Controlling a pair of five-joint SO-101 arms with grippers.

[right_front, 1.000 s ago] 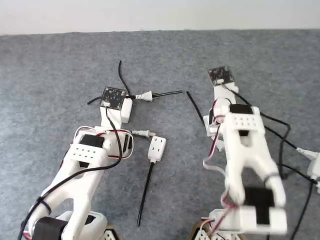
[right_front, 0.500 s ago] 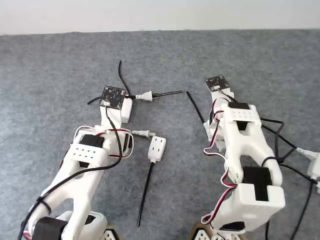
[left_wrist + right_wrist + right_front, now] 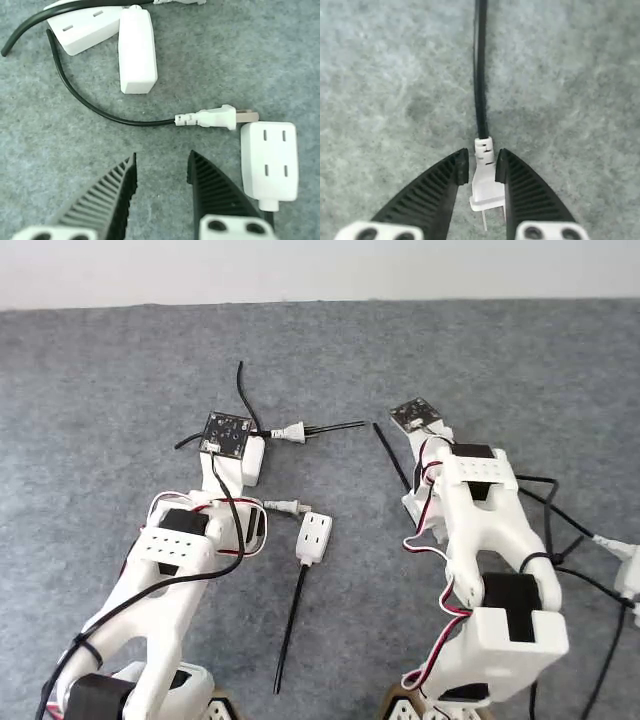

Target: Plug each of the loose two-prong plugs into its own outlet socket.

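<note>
A white two-prong plug (image 3: pixel 212 118) on a black cord lies on the grey carpet, its prongs almost touching a white outlet socket (image 3: pixel 268 159). My left gripper (image 3: pixel 160 165) hangs open over bare carpet beside that plug. The high view has this plug (image 3: pixel 284 506) and socket (image 3: pixel 314 537) in the middle. A second plug (image 3: pixel 290 432) lies farther back. A second socket (image 3: pixel 82 24) rests against a white block (image 3: pixel 136 47). My right gripper (image 3: pixel 482 165) is open, its fingers close on either side of a third plug (image 3: pixel 487 187).
The third plug's black cord (image 3: pixel 392 455) runs away from the right arm. The middle socket's cord (image 3: pixel 290 630) trails toward the table front between the arms. A white connector (image 3: pixel 622 558) with black cables sits at the right edge.
The right arm has dropped and swung left, bringing its wrist over the end of the black cord. The left arm, plugs and sockets have not moved.
</note>
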